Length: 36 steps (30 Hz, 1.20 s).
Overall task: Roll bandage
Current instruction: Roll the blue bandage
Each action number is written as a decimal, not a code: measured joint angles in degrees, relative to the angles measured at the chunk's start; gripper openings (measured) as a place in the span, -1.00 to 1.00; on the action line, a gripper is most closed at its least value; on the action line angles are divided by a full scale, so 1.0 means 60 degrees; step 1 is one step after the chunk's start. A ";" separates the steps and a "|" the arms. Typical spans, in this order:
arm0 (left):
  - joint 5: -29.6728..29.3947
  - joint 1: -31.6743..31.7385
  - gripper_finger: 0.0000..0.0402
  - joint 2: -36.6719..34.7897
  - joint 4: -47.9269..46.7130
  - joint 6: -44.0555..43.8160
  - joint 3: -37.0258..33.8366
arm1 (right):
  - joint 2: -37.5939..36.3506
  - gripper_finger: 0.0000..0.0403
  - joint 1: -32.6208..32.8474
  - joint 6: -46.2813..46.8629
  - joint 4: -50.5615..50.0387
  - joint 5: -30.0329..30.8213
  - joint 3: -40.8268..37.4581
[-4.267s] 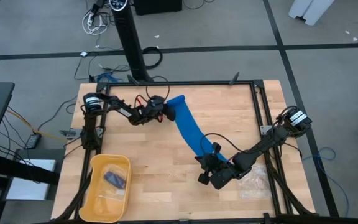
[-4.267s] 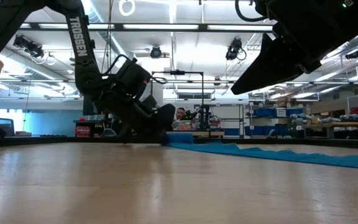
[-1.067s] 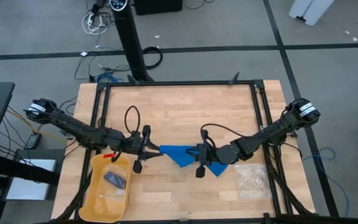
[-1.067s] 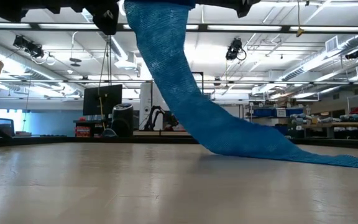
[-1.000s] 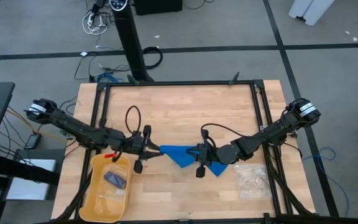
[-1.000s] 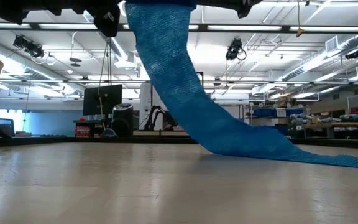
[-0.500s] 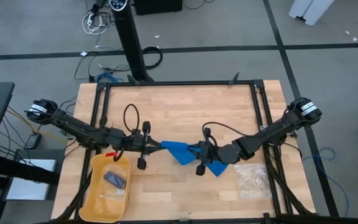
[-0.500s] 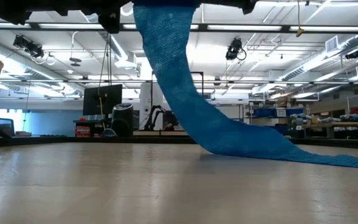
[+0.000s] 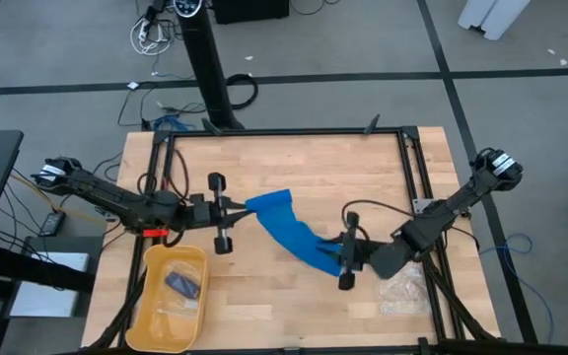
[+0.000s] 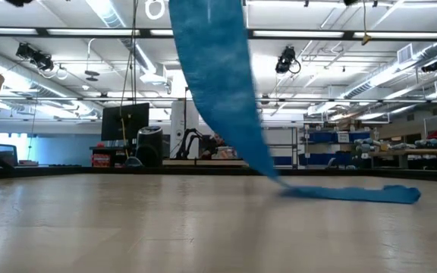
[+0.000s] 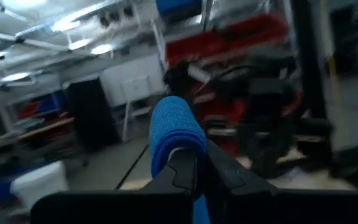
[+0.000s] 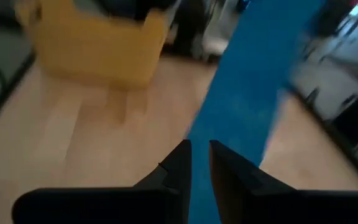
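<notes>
The bright blue bandage point(image 9: 289, 229) hangs as a band slanting across the table's middle. In the low view it hangs steeply from above point(image 10: 218, 83), and its tail end point(image 10: 397, 194) lies flat on the table. My left gripper point(image 9: 243, 208) is shut on its raised far-left end. My right gripper point(image 9: 331, 258) is by the tail end, its fingers point(image 12: 182, 155) a narrow gap apart over the band. It does not show at table height in the low view, and I cannot tell whether it touches the band. My left gripper pinches the bandage's end point(image 11: 174, 127) between its two fingers. The cloth is folded over the fingertips. The fingers come level from the table's left side. That end is lifted clear, and the band hangs slanting down from it to the table.
A yellow bin point(image 9: 151, 286) with a small dark packet point(image 9: 182, 284) stands at the near left. A clear plastic bag point(image 9: 402, 286) lies at the near right, beside my right gripper. The table's far half shows bare wood.
My left gripper has carried the bandage's end up and toward the table's far edge. My right gripper has gone up. The bunched bandage has been drawn out long, and its tail end now lies flat on the table.
</notes>
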 joint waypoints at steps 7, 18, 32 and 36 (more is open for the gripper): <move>-0.0793 -0.0005 -0.91 0.0000 -0.1676 0.0212 0.0465 | 0.2250 -0.61 0.0532 0.1302 -0.0605 -0.1632 -0.0016; -0.1188 -0.0012 -0.91 -0.0004 -0.3218 -0.0484 0.0459 | 0.3445 -0.46 0.0860 0.1921 -0.2248 -0.2088 -0.0018; -0.1868 0.0171 -0.91 -0.0122 -0.3441 0.1964 0.0676 | 0.2982 -0.49 0.0688 0.3184 -0.3239 -0.1524 -0.0015; -0.1578 0.0149 -0.91 -0.0206 -0.4077 0.2529 0.1452 | 0.2563 -0.48 0.0922 0.2564 -0.3664 -0.1240 -0.0015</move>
